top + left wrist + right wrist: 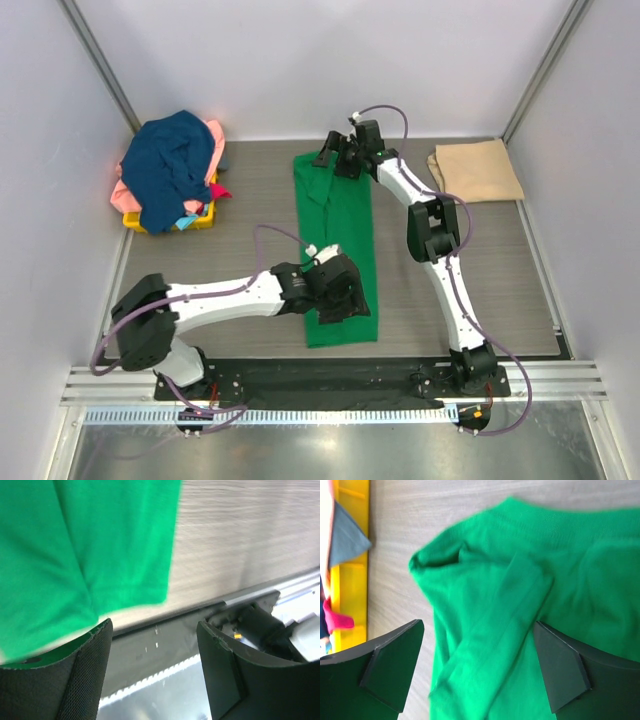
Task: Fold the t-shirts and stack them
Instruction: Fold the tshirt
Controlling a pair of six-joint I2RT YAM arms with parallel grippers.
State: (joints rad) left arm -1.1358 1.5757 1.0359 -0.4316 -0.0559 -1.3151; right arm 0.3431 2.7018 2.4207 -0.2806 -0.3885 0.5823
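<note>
Left gripper (pixel 155 630) is found with its two fingers apart and nothing clamped between them; it is placed over the near hem of the green t-shirt (pixel 340 225). Right gripper (pixel 479 625) is likewise found with its jaws wide apart and nothing held, above the far, collar end of the same garment, where a sleeve is seen folded inward over the body.

One green t-shirt is recorded. It is laid flat at the middle of the table (pixel 470 270) as a long narrow strip running from the far side toward the near edge.

One tan t-shirt (pixel 478 170) is recorded at the far right corner, folded flat and well apart from the green one.

One yellow bin (pixel 205 220) is noted at the far left. A heap of garments is piled in it: a navy t-shirt (pixel 170 165) on top, salmon pink cloth (pixel 215 140) behind it, and a red scrap (pixel 220 191) at the right edge. The number of garments in the heap cannot be told.
</note>
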